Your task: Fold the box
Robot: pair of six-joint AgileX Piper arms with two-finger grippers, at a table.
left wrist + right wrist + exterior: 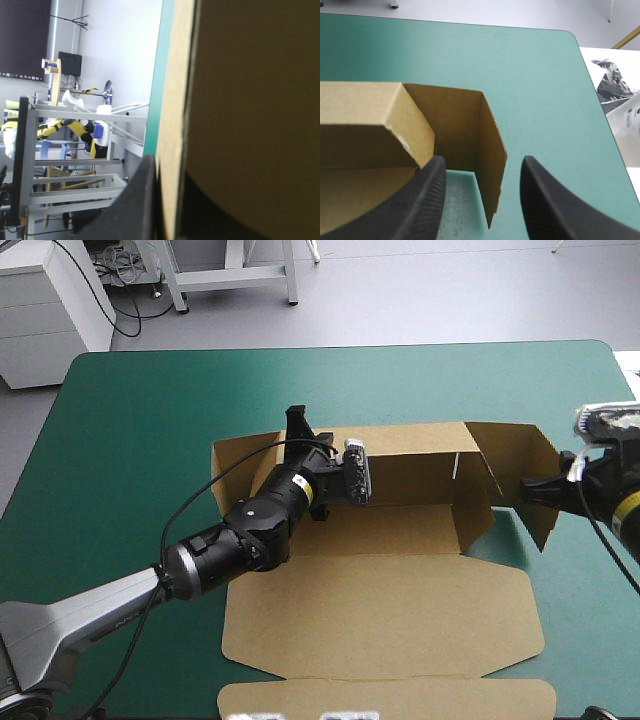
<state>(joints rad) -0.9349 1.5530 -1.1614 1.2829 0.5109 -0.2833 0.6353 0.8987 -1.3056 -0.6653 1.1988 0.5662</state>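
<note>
**Black-fingered left gripper (297,423) clamped on a part-raised brown cardboard box (400,540)**

Largest in the high view is the teal-green table cover (130,440), which fills most of the picture. The box sits at the centre and lower centre of that picture and reaches down to its lower edge.

The biggest panel is the flat lid (380,625), spread toward the lower edge. A narrow tuck strip (400,700) lies along the very bottom. Above the lid lies the box floor (400,530). Behind the floor the long far wall (410,472) stands upright across the picture's centre. At the right end two shorter flaps are raised, one at the far corner (515,455) and one angled nearer (548,510).

The grey and black left arm (230,550) enters from the lower left corner. It crosses the lid's left corner on a diagonal to the left end of the far wall. In the left wrist view one black finger (142,200) presses one face of the board. The other finger is a dark shape against the opposite face, so the jaws pinch the sheet between them.

The right gripper (535,490) comes in at mid-height on the picture's right edge, at the box's right end. In the right wrist view its two black fingers (432,200) stand well apart, with an upright end flap (490,160) rising between them. Whether either finger touches that flap cannot be told.
</note>
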